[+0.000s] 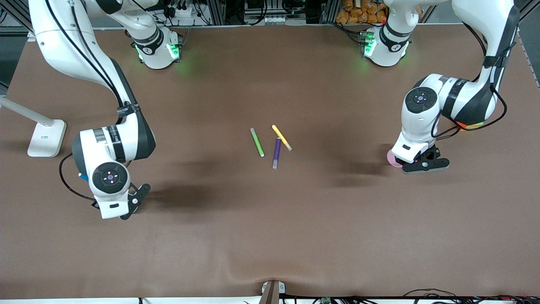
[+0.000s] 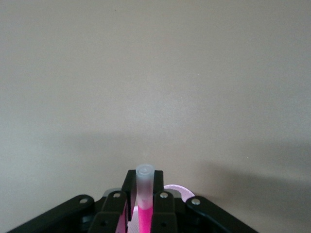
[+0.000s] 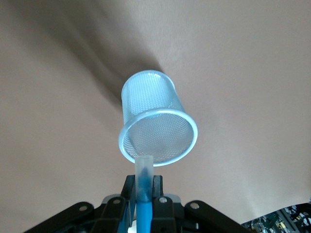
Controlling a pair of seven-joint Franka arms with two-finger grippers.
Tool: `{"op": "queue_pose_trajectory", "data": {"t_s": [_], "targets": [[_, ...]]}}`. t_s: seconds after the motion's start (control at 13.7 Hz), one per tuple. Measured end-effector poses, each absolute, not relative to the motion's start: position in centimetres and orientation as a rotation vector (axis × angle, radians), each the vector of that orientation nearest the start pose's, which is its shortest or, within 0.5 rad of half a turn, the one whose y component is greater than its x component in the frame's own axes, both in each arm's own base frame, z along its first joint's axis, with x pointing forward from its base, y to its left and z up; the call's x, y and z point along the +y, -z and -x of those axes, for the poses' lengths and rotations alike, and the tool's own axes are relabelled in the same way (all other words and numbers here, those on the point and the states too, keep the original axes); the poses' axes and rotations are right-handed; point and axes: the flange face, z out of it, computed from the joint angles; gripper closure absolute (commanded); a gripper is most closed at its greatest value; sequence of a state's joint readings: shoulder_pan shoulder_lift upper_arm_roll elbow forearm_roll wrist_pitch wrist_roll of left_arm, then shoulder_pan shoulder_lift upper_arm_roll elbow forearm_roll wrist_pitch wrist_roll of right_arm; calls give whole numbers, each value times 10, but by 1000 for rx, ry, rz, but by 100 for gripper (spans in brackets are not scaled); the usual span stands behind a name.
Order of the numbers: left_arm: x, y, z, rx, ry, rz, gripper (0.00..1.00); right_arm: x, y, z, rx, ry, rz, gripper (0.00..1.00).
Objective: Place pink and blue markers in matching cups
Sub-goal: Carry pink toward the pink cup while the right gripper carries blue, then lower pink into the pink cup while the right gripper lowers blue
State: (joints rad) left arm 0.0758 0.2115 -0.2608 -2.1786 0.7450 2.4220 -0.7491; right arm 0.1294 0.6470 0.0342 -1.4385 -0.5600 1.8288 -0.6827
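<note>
My left gripper (image 2: 145, 182) is shut on the pink marker (image 2: 145, 218), whose greyish end sticks out past the fingertips. The pale pink cup (image 2: 178, 190) lies right under it, with only a bit of rim showing. In the front view the left gripper (image 1: 422, 162) is over the pink cup (image 1: 393, 158) at the left arm's end of the table. My right gripper (image 3: 144, 187) is shut on the blue marker (image 3: 144, 213). The marker's greyish end is at the rim of the pale blue mesh cup (image 3: 154, 121). In the front view the right gripper (image 1: 122, 204) hides that cup.
A green marker (image 1: 257, 142), a yellow marker (image 1: 282, 137) and a purple marker (image 1: 276, 153) lie close together mid-table. A white stand with a flat base (image 1: 46, 137) sits at the right arm's end of the table.
</note>
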Motion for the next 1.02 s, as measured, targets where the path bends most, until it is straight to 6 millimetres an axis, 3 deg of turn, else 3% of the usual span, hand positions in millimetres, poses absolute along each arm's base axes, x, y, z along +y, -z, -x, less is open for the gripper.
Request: {"op": "queue_pose_trajectory", "data": {"t_s": [0.22, 0.66, 0.73, 0.8, 0.88, 1.02], "targets": [[-100, -296, -549, -17, 338, 2756, 100, 56, -287, -698, -1765, -630, 3016, 100], [-101, -285, -541, -21, 406, 2706, 100, 60, -262, -703, -1826, -535, 2991, 100], [-101, -283, -539, -29, 410, 2707, 94, 59, -258, -703, -1827, -538, 2988, 100], [-102, -282, -538, -35, 411, 2709, 62, 58, -255, -703, -1827, -538, 2986, 100], [-102, -282, -538, -36, 411, 2709, 1, 58, -254, -703, -1828, -535, 2986, 100], [-101, -282, -538, -37, 412, 2709, 0, 56, -254, -704, -1825, -531, 2989, 100]]}}
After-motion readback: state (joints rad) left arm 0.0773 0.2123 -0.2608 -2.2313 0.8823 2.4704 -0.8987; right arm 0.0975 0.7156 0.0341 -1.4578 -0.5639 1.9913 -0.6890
